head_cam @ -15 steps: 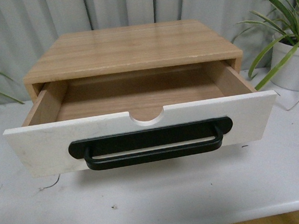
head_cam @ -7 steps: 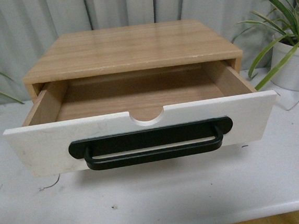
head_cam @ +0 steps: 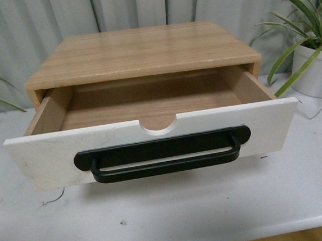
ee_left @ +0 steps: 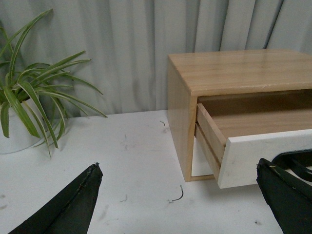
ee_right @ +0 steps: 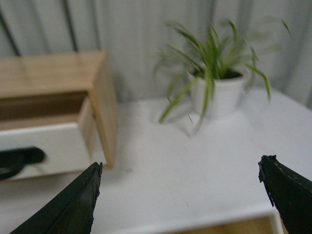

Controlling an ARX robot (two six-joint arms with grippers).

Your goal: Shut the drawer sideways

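Observation:
The drawer [head_cam: 40,159] stands pulled out of a light wood cabinet [head_cam: 141,52] in the front view. It has a white front panel, a long black bar handle [head_cam: 163,154], a semicircular notch in the top edge and wood sides. It is empty inside. Neither gripper shows in the front view. My left gripper [ee_left: 178,168] is open and empty, off the drawer's left end [ee_left: 253,161]. My right gripper [ee_right: 180,170] is open and empty, off the drawer's right end [ee_right: 46,146], above the table near its front edge.
A white table [head_cam: 174,209] carries the cabinet. A potted plant [head_cam: 314,62] stands at the right of the cabinet and shows in the right wrist view [ee_right: 214,87]. Another potted plant [ee_left: 24,107] stands at the left. Grey curtains hang behind.

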